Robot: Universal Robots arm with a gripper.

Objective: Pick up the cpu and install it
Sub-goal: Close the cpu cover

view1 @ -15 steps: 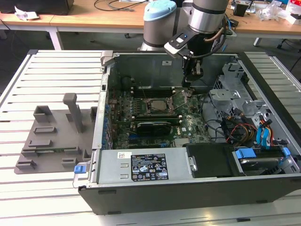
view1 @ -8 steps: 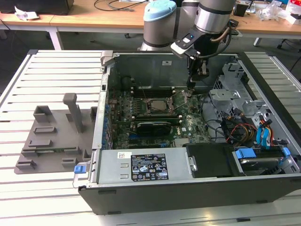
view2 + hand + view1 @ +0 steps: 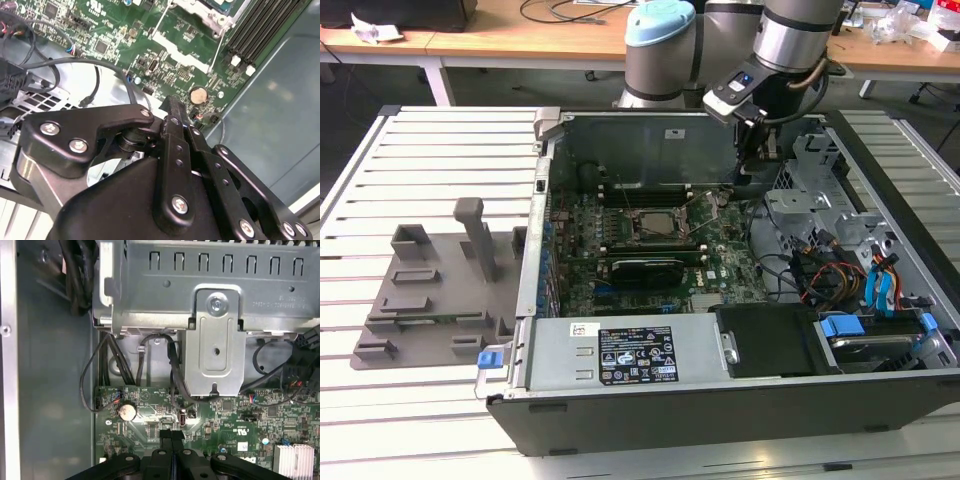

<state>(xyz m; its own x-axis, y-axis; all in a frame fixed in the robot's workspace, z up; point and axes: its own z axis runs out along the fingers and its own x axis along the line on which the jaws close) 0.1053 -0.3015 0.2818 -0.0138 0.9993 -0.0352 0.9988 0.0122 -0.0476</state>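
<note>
In the computer case (image 3: 720,420), the gripper (image 3: 170,434) hangs clenched and empty over the motherboard (image 3: 725,268), well apart from the socket (image 3: 629,228), where the cpu (image 3: 658,227) seems to lie. Dipping here risks hitting the battery (image 3: 127,411), far from the socket.

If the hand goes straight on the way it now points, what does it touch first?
Probably the green motherboard, beside the round coin battery; the hand points down at it, though the gap is unclear.
</note>
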